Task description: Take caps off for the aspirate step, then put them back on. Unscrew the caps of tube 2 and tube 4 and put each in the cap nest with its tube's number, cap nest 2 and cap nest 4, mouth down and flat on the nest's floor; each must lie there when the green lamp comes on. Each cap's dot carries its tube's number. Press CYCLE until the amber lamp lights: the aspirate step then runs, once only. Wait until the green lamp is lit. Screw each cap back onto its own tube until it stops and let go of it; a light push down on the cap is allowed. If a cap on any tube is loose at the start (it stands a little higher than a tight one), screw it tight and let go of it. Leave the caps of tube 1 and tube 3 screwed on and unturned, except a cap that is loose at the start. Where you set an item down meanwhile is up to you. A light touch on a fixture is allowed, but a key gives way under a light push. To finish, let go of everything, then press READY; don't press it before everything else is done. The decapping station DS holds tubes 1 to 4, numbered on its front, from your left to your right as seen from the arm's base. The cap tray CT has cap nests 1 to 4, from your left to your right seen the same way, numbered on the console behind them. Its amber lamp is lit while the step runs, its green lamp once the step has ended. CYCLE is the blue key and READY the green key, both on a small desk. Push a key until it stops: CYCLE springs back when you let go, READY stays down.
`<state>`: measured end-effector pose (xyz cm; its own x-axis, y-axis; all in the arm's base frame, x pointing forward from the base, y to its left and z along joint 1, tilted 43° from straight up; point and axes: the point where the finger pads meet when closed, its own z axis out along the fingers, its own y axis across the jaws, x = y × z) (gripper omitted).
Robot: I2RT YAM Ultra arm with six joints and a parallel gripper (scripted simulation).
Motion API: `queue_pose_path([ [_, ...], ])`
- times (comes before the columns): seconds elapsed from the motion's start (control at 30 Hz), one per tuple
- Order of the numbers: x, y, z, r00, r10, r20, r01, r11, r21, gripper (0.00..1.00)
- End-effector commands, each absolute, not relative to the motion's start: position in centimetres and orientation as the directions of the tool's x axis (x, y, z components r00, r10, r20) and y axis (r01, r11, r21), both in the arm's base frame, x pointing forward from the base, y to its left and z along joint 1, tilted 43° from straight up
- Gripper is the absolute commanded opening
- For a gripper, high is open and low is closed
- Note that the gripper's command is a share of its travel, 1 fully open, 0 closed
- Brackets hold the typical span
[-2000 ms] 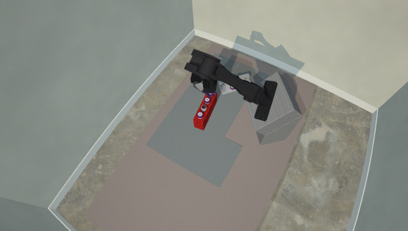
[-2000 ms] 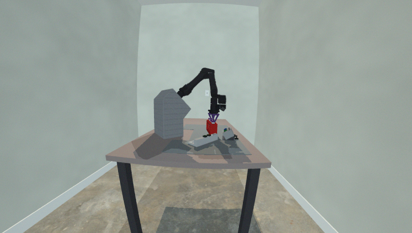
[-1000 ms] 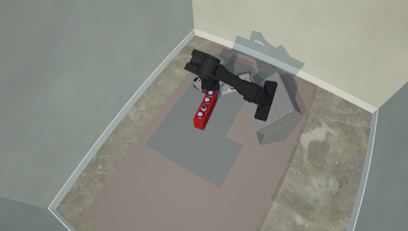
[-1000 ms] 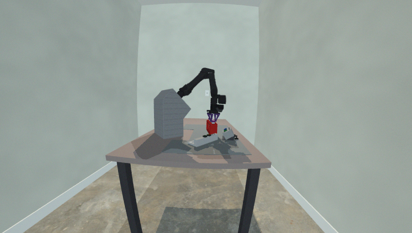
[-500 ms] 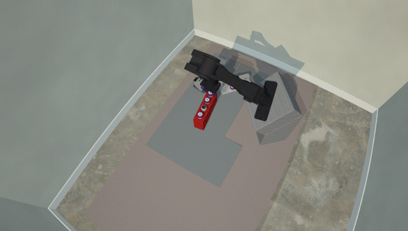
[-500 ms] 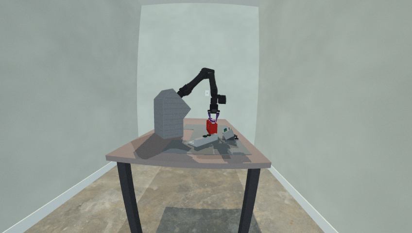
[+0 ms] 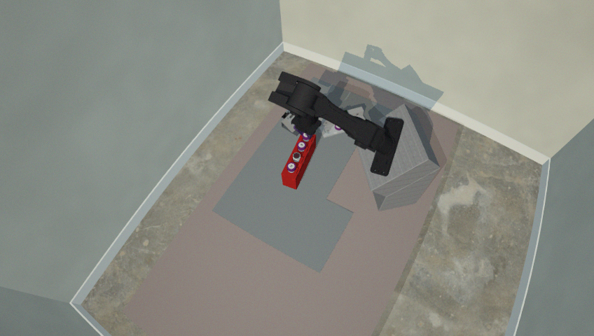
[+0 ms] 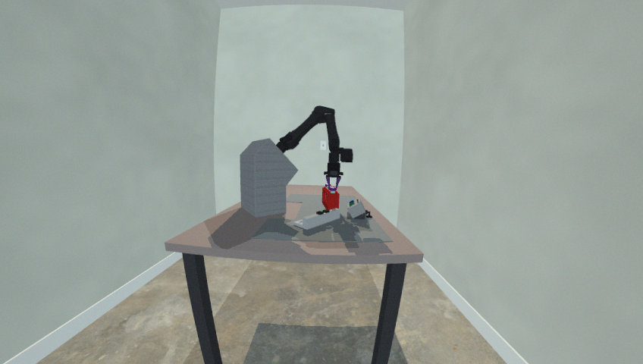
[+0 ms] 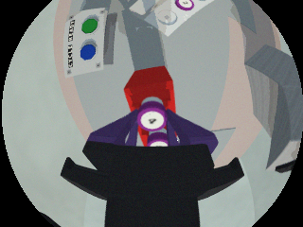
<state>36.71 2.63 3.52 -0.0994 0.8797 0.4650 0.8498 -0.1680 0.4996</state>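
The red decapping station [image 7: 298,159] stands on the grey mat with its tubes in a row. The nearest tube in the top view carries a purple cap [image 7: 293,167]. The tube beside it is open [image 7: 296,156], and the one after that is capped [image 7: 300,145]. My gripper [image 7: 307,135] points straight down over the far end of the station [image 8: 330,197]. In the wrist view its purple fingers are shut on tube 4's cap [image 9: 151,119], which sits on its tube. One purple cap [image 9: 184,3] lies in a nest of the cap tray.
The key desk with the green key [image 9: 90,25] and the blue key [image 9: 87,52] lies left of the station in the wrist view. The grey pedestal [image 7: 398,158] holds the arm's base. The tray [image 8: 315,220] and desk [image 8: 355,209] lie beside the station.
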Motion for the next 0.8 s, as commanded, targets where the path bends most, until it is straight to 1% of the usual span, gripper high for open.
queue_pose_path([
  [0.0, 36.77, 2.48, 3.82, -0.141, 0.888, 0.438, 0.839, -0.128, 0.528, 0.00],
  [0.2, 36.77, 2.47, 3.83, -0.382, 0.886, 0.262, 0.760, 0.141, 0.634, 0.00],
  [0.43, 36.77, 2.47, 3.84, -0.620, 0.784, 0.029, 0.583, 0.436, 0.685, 0.00],
  [0.5, 36.77, 2.47, 3.84, -0.620, 0.784, 0.029, 0.583, 0.436, 0.685, 0.00],
  [0.77, 36.76, 2.46, 3.85, -0.798, 0.552, -0.241, 0.296, 0.707, 0.643, 0.00],
])
